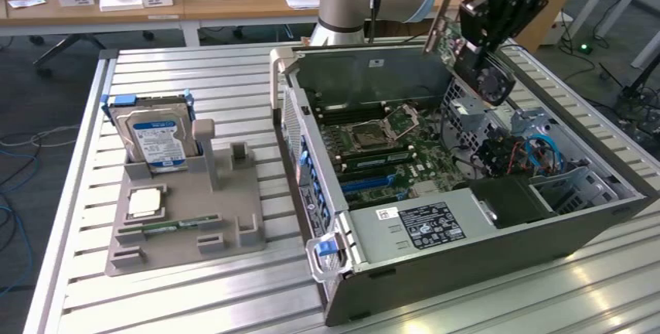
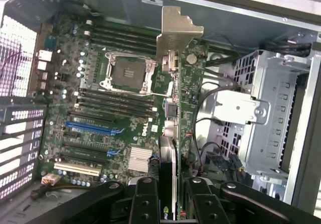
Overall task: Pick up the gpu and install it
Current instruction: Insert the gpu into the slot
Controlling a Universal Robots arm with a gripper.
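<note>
The black claw (image 1: 483, 34) (image 2: 168, 196) is clamped shut on the thin dark gpu (image 1: 489, 75) (image 2: 174, 111), holding it edge-on above the green motherboard (image 2: 62, 91) inside the open grey metal computer case (image 1: 464, 264), with its long axis crosswise to the motherboard's blue slots (image 2: 93, 128) and its pale metal bracket (image 2: 175, 33) at the end farther from the claw.

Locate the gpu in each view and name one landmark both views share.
Exterior view: the gpu hangs in the pincer at the exterior view's upper right, above the open case.
Wrist view: the gpu is seen edge-on, reaching from the pincer over the motherboard.
Shared landmark: the CPU socket.
</note>
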